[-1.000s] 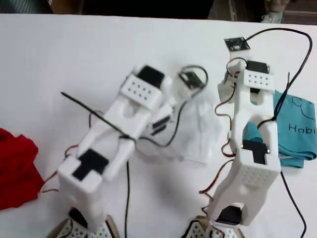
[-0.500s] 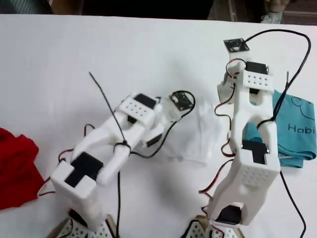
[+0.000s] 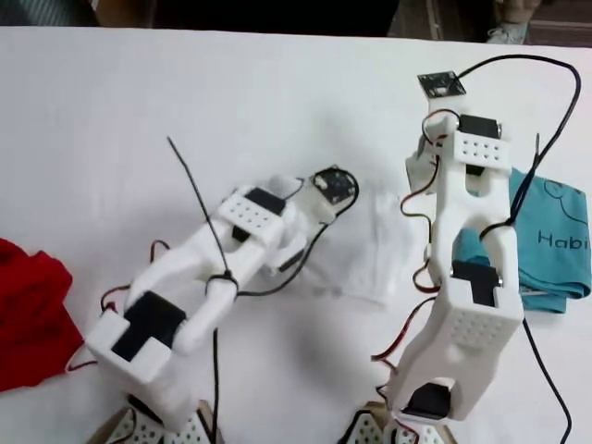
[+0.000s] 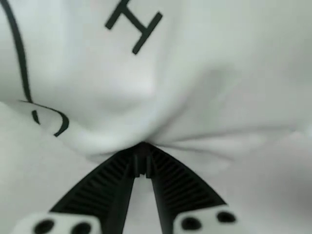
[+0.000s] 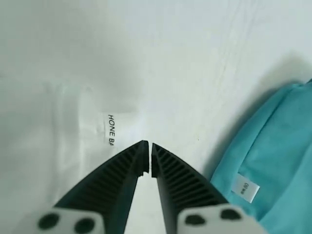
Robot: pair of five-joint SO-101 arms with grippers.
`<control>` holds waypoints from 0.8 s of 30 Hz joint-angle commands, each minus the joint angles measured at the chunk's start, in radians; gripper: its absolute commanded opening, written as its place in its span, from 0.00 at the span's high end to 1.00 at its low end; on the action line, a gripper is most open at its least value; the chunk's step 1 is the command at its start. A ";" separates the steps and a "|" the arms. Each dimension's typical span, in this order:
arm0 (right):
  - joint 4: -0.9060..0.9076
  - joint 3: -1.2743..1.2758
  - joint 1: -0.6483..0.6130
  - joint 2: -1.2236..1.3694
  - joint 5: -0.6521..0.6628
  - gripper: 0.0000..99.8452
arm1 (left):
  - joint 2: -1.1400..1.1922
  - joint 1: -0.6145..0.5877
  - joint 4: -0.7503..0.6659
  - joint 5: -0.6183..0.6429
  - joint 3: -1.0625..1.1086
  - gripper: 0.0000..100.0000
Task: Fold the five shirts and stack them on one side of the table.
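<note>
The left gripper (image 4: 141,163) has its fingers pressed together on a pinch of the white shirt (image 4: 204,83), and the cloth bunches into folds right at the tips. Large dark lettering (image 4: 134,29) runs across the fabric just beyond the pinch (a few strokes, partly cut off at the frame edge). In the high view that shirt lies crumpled on the table (image 3: 139,92) between the two arms, with the end of the left arm over its left edge. The right gripper (image 5: 148,148) hovers with its fingers nearly closed, only a thin slit between the tips and nothing caught in them. Bare table lies below it. On one side is white cloth carrying a short line of small dark print (image 5: 111,129), and on the other is the teal shirt (image 5: 273,161). A small white tag (image 5: 245,187) sits near the teal shirt's edge, its marking too small to read. From above, the teal shirt lies flat at the table's right edge, partly under the right arm, with more lettering on its upper face. The red shirt (image 3: 32,314) lies in a heap at the left edge, well apart from the other two. The white shirt is near the teal one but not touching it.
</note>
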 commanded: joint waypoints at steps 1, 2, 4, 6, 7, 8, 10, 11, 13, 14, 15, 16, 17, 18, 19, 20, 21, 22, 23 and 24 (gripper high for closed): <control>0.001 -0.009 -0.015 -0.015 0.003 0.98 | -0.020 0.003 0.051 0.028 -0.101 0.97; 0.012 -0.012 -0.015 -0.015 0.003 0.98 | -0.020 0.003 0.078 0.029 -0.117 0.97; 0.025 -0.014 -0.019 -0.016 0.003 0.98 | -0.021 0.003 0.141 0.029 -0.156 0.97; 0.031 -0.014 -0.021 -0.016 0.005 0.98 | -0.021 0.002 0.212 0.031 -0.200 0.97; 0.038 -0.014 -0.021 -0.016 0.005 0.98 | -0.028 0.002 0.247 0.031 -0.226 0.97; 0.038 -0.014 -0.021 -0.016 0.005 0.98 | -0.040 0.000 0.276 0.031 -0.245 0.97; 0.045 -0.012 -0.022 -0.016 0.006 0.98 | -0.080 -0.009 0.313 0.046 -0.268 0.97; 0.048 -0.012 -0.030 -0.015 0.009 0.98 | -0.101 -0.011 0.318 0.057 -0.266 0.97; 0.050 -0.012 -0.047 -0.016 0.011 0.98 | -0.130 -0.017 0.315 0.063 -0.243 0.97; 0.050 -0.015 -0.058 -0.018 0.011 0.98 | -0.138 -0.017 0.308 0.064 -0.225 0.97; 0.050 -0.015 -0.070 -0.018 0.011 0.98 | -0.140 -0.018 0.290 0.064 -0.199 0.97; 0.050 -0.015 -0.084 -0.018 0.011 0.98 | -0.140 -0.020 0.269 0.064 -0.168 0.97; 0.050 -0.015 -0.097 -0.018 0.011 0.98 | -0.140 -0.020 0.238 0.064 -0.131 0.97; 0.050 -0.015 -0.110 -0.018 0.008 0.98 | -0.141 -0.021 0.209 0.066 -0.090 0.97; 0.050 -0.015 -0.120 -0.018 0.005 0.98 | -0.144 -0.026 0.178 0.066 -0.051 0.97; 0.047 -0.015 -0.133 -0.018 0.005 0.98 | -0.146 -0.031 0.146 0.066 -0.018 0.97; 0.045 -0.017 -0.143 -0.018 0.005 0.98 | -0.146 -0.035 0.120 0.066 0.012 0.97; 0.045 -0.025 -0.151 -0.015 0.005 0.98 | -0.146 -0.041 0.100 0.066 0.035 0.97; 0.045 -0.034 -0.157 -0.010 0.005 0.98 | -0.146 -0.044 0.083 0.066 0.053 0.97; 0.045 -0.044 -0.159 -0.007 0.005 0.98 | -0.146 -0.046 0.068 0.066 0.070 0.97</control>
